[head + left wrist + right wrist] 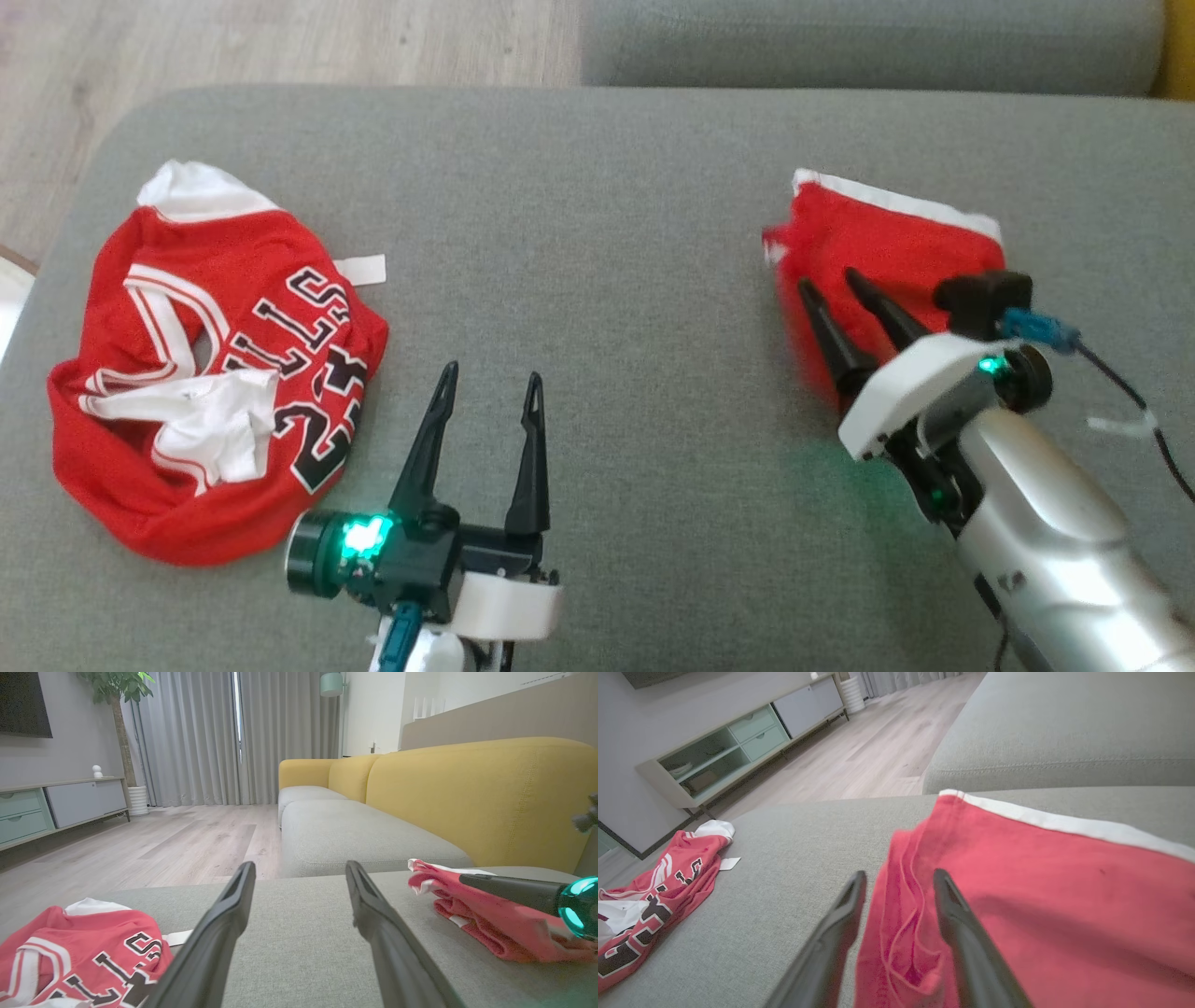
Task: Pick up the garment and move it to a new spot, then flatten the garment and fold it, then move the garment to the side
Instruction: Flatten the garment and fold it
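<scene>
The garment (896, 243) is a folded red piece with a white band along its far edge, lying at the right of the grey cushion (607, 233). It also shows in the right wrist view (1041, 882) and the left wrist view (490, 924). My right gripper (829, 280) is open over the garment's left edge, its fingers apart with loose red fabric between them (900, 873). My left gripper (490, 373) is open and holds nothing above the bare cushion, between the two pieces of clothing (299, 868).
A crumpled red and white jersey (215, 364) with black lettering lies at the cushion's left end. Wooden floor (280, 37) runs beyond the cushion's far left edge. A grey sofa seat (868, 42) with a yellow back (467, 798) stands behind.
</scene>
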